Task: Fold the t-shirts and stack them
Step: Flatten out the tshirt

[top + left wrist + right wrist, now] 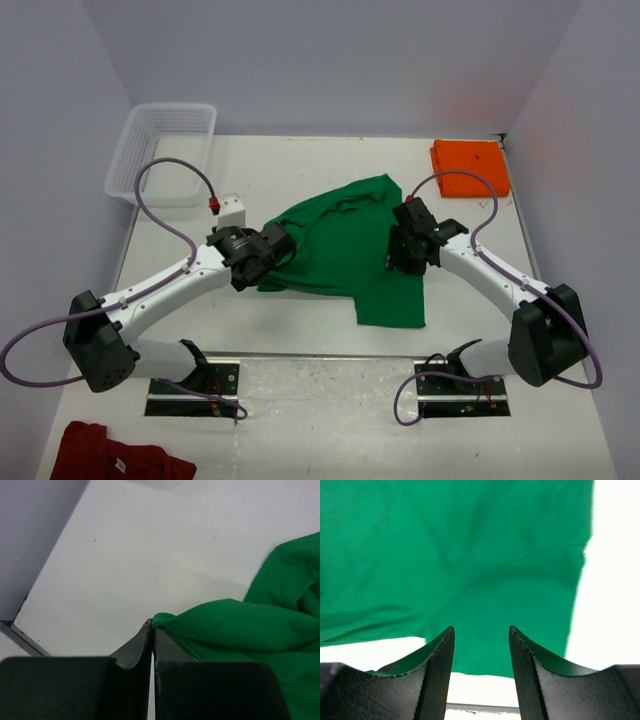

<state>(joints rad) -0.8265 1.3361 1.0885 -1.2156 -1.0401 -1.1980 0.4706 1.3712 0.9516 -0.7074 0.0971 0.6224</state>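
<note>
One white tabletop is carrying two t-shirts. The green t-shirt is lying rumpled at the middle, and the orange t-shirt is sitting folded at the far right corner. One clear basket is standing at the far left corner. The left gripper is clenching the green t-shirt's left edge. The right gripper is hovering released over its right side.

The left gripper is clamped on the green t-shirt; the right gripper is held with jaws parted, both arms angled inward.
</note>
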